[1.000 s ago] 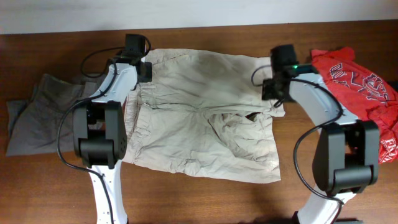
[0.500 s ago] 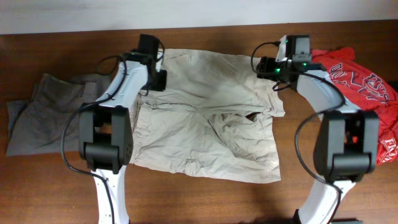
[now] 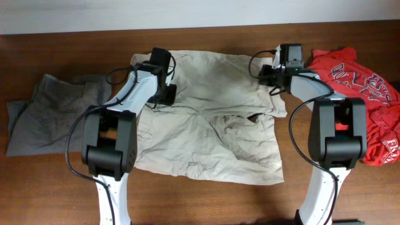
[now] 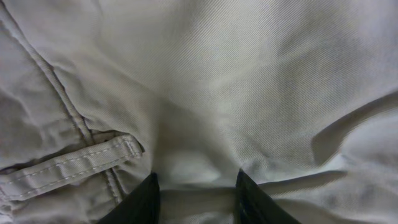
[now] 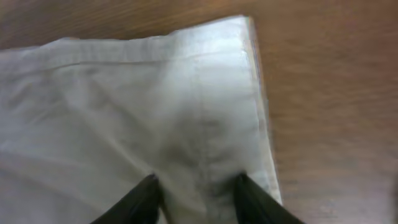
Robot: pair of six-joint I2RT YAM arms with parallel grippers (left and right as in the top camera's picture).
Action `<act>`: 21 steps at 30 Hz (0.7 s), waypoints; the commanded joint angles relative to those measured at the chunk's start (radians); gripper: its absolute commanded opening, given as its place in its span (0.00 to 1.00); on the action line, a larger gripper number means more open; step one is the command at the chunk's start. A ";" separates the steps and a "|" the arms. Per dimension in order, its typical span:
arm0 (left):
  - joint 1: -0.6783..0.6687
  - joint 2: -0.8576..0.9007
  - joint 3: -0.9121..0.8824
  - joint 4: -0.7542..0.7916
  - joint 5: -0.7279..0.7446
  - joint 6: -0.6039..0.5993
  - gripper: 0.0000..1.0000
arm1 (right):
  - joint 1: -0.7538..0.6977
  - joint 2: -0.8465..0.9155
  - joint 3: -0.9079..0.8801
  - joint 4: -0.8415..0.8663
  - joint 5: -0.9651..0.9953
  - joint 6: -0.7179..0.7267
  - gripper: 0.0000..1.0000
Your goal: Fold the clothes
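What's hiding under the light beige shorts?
The brown wooden table shows around the beige shorts. Anything beneath the cloth is covered, so I cannot tell.

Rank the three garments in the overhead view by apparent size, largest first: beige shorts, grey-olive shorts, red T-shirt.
1. The pale beige cotton shorts: clearly largest, spread out mid-table.
2 and 3. The red T-shirt with white lettering and the grey-olive shorts look alike. The T-shirt is bunched and cut off at the frame edge, so I leave them unranked.
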State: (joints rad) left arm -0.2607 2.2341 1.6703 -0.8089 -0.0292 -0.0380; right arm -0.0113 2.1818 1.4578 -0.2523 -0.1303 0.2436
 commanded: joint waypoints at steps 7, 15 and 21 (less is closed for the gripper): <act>-0.019 0.029 -0.083 -0.099 0.022 0.009 0.40 | -0.085 0.037 0.012 0.069 0.153 0.027 0.09; -0.018 0.029 -0.083 -0.089 0.021 0.010 0.40 | -0.201 0.035 0.040 0.127 -0.219 0.022 0.17; -0.018 0.027 0.029 -0.132 -0.027 0.035 0.41 | -0.248 -0.061 0.050 -0.061 -0.491 0.014 0.59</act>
State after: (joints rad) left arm -0.2741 2.2162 1.6577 -0.8883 -0.0288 -0.0334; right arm -0.2508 2.1979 1.4918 -0.2386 -0.4160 0.2592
